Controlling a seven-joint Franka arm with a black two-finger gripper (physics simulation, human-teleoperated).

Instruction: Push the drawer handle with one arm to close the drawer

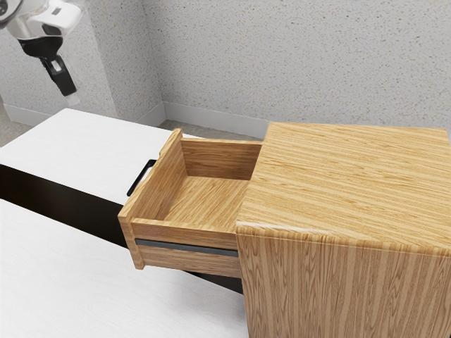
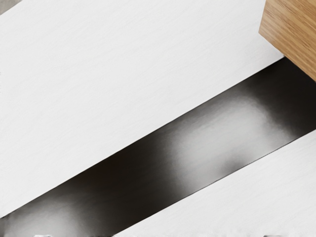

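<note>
Black on wood, with handle [image 1: 139, 178] outermost on the open drawer [image 1: 162, 180], ready for pushing toward the cabinet [image 1: 345, 183], and gripper [image 1: 72, 98] (wide or narrow, cannot tell) raised apart, likely for clearance.

Glossy wood-grain cabinet [image 1: 352, 183], speckled walls [image 1: 296, 63].

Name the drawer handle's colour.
The drawer handle is black; it shows best in the exterior view.

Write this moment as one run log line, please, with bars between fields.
drawer: open | handle: untouched | end effector: raised, away from handle
</note>
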